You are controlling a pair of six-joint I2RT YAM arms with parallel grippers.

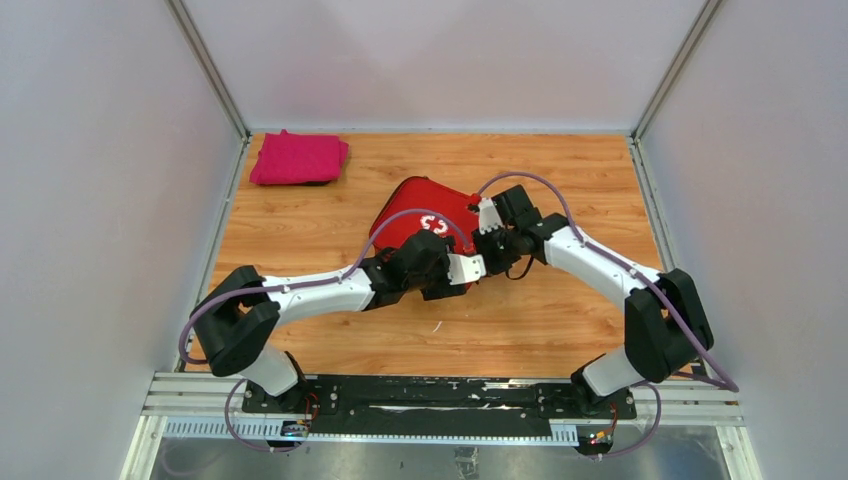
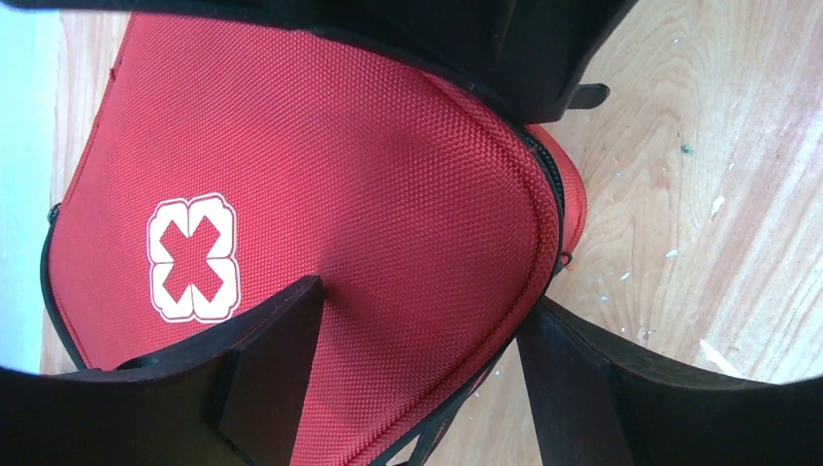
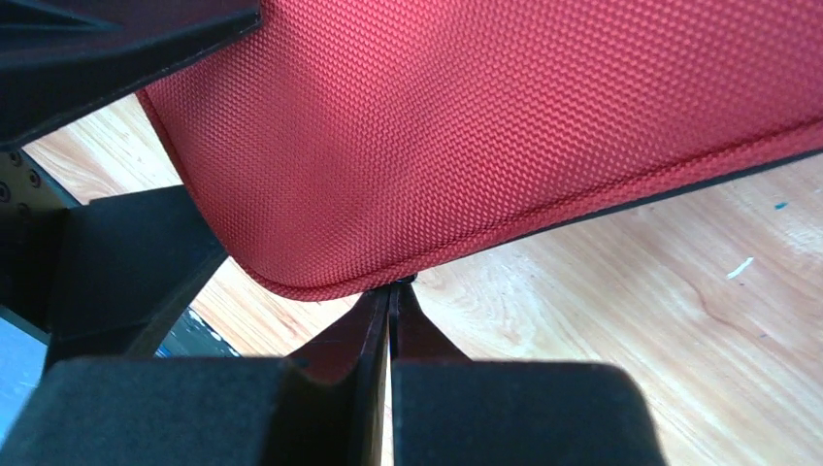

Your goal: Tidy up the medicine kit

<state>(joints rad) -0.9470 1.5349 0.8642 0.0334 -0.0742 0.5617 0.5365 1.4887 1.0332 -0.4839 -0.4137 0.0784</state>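
My left pincer (image 2: 417, 388) straddles the kit (image 1: 420, 215) mid-bench, jaws wide over its corner; my right pincer (image 3: 390, 301) is pinched shut at the zip edge. If that pinch slips, the case skids.

My left wrist (image 1: 425, 268) covering the near half of the medicine kit (image 1: 415, 205), its white cross emblem (image 1: 432, 224) partly behind the purple cable (image 1: 400, 222), what my pinched right gripper (image 3: 390, 291) nips at the kit's seam too small to tell, kit cropped by both wrist views.
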